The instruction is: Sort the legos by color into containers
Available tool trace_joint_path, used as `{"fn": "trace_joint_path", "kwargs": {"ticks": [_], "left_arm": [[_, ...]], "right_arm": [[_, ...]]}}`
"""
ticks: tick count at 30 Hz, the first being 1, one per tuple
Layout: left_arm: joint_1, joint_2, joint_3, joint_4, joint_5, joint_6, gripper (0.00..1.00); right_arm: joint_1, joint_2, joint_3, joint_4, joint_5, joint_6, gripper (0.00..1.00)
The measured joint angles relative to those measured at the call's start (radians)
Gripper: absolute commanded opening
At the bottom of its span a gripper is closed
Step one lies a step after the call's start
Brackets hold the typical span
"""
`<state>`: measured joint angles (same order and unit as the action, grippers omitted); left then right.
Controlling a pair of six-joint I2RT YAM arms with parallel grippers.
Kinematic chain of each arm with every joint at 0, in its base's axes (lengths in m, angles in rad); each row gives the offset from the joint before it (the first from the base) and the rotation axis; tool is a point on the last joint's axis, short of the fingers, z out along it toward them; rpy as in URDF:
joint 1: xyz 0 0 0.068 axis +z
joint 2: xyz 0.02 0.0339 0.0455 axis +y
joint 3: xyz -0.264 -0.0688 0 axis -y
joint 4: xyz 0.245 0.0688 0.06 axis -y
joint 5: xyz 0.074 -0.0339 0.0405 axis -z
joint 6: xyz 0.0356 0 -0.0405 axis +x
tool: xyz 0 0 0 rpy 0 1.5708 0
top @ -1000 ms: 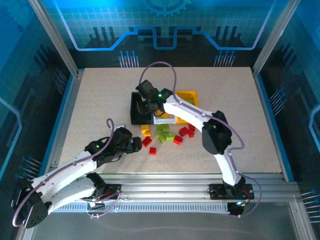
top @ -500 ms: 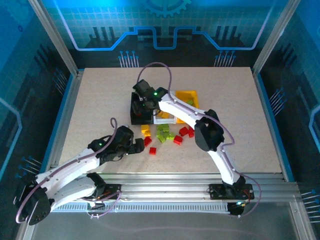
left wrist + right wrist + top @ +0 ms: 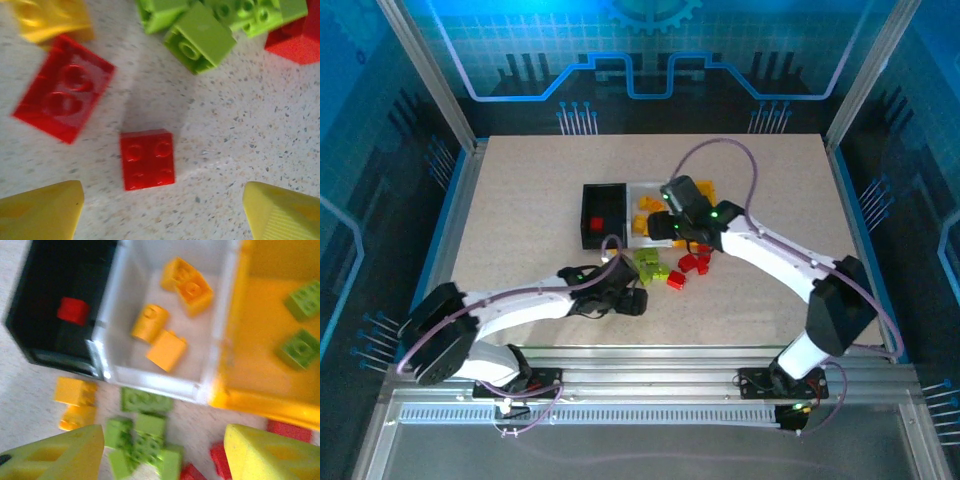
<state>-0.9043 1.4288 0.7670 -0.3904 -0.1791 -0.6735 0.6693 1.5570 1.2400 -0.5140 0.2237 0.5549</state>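
Note:
My left gripper (image 3: 162, 207) is open, low over the table, and a small red lego (image 3: 147, 159) lies loose between its yellow fingers (image 3: 45, 210). A bigger red lego (image 3: 62, 95) lies up-left of it, with lime green legos (image 3: 200, 40) beyond. My right gripper (image 3: 165, 455) hovers open above the green pile (image 3: 145, 435). Ahead of it stand the black bin (image 3: 45, 290) holding one red lego (image 3: 72, 310), the white bin (image 3: 155, 382) with four yellow-orange legos (image 3: 165, 352), and the yellow bin (image 3: 255, 340) with two green legos (image 3: 300, 347).
Two yellow-orange legos (image 3: 75, 400) lie on the table before the black bin. Red legos (image 3: 695, 262) sit right of the green pile (image 3: 650, 265). From above, the left gripper (image 3: 632, 300) is near the pile's front-left and the right gripper (image 3: 672, 225) covers the bins' near side.
The right gripper swung from over the black bin to the right, and a red lego now lies in that bin. The left gripper moved right to the loose red legos.

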Motion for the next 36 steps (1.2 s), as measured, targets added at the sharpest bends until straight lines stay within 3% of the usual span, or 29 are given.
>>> {"fn": "trace_joint_path", "kwargs": {"ticks": [6,11,15,22,28,31,36], "left_arm": [[-0.034,0.157,0.067,0.003,-0.069,0.002,0.66],[-0.034,0.196,0.081,0.0,-0.136,0.003,0.61],[-0.037,0.223,0.084,0.005,-0.166,0.024,0.5],[-0.055,0.225,0.089,0.005,-0.18,0.03,0.35],[-0.05,0.087,0.077,-0.005,-0.18,0.017,0.34],[0.001,-0.021,0.084,-0.004,-0.172,0.018,0.34],[0.208,-0.037,0.18,-0.005,-0.164,0.031,0.34]], "right_arm": [[-0.042,-0.114,-0.125,0.008,-0.003,0.008,0.66],[-0.048,-0.175,-0.162,0.021,-0.012,0.014,0.66],[-0.061,-0.185,-0.17,0.026,-0.019,0.014,0.65],[-0.074,-0.185,-0.172,0.027,-0.019,0.022,0.65],[-0.082,-0.193,-0.176,0.028,-0.019,0.026,0.64],[-0.089,-0.208,-0.187,0.029,-0.019,0.03,0.64],[-0.091,-0.218,-0.196,0.027,-0.019,0.035,0.64]]}}
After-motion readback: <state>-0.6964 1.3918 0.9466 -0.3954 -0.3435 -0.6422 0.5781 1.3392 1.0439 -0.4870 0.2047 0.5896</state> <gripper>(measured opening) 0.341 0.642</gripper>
